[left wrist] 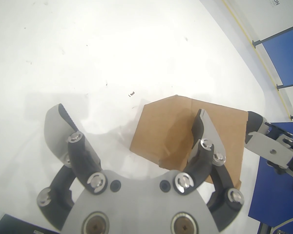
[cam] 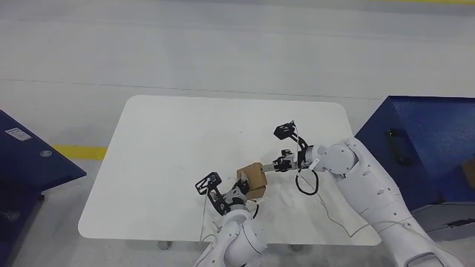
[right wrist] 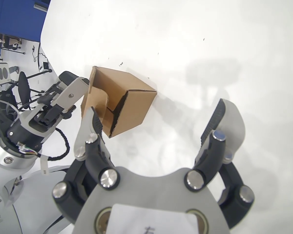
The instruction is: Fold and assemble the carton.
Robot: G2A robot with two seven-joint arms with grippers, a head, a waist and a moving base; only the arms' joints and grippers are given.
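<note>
A small brown carton stands on the white table near its front edge. One end is open, with flaps bent partly inward. My left gripper is open beside the carton; one of its fingers lies against the carton's side, and the other hangs over bare table. My right gripper is open on the opposite side. One right finger is at the open end's flap. Each wrist view catches the other arm's finger at the carton's edge: the right finger and the left finger.
A blue bin stands just off the table's right side and another blue bin off its left. The table's front edge lies close in front of the carton. Bare tabletop stretches toward the far side.
</note>
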